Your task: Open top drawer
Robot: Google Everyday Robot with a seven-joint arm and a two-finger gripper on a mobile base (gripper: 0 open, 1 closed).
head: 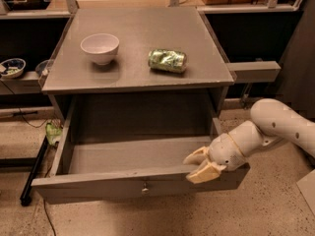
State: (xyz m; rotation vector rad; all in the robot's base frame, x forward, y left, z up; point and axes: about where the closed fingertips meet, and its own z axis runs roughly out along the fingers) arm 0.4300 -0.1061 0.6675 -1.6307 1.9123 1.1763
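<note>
The top drawer (93, 185) is a wide grey wooden drawer, pulled far out of the cabinet, with its inside bare. A small round metal knob (144, 189) sits at the centre of its front panel. My gripper (199, 166) is at the drawer's front rim, right of centre, on a white arm (275, 127) that reaches in from the right. One tan finger (196, 156) lies inside the rim and the other (204, 173) outside on the front panel, so the fingers straddle the rim.
A white bowl (100, 47) and a crushed green can (168, 60) lie on the grey cabinet top (138, 28). A dark shelf with a small bowl (12, 67) is at left. Cables and a black bar (34, 168) lie on the speckled floor at left.
</note>
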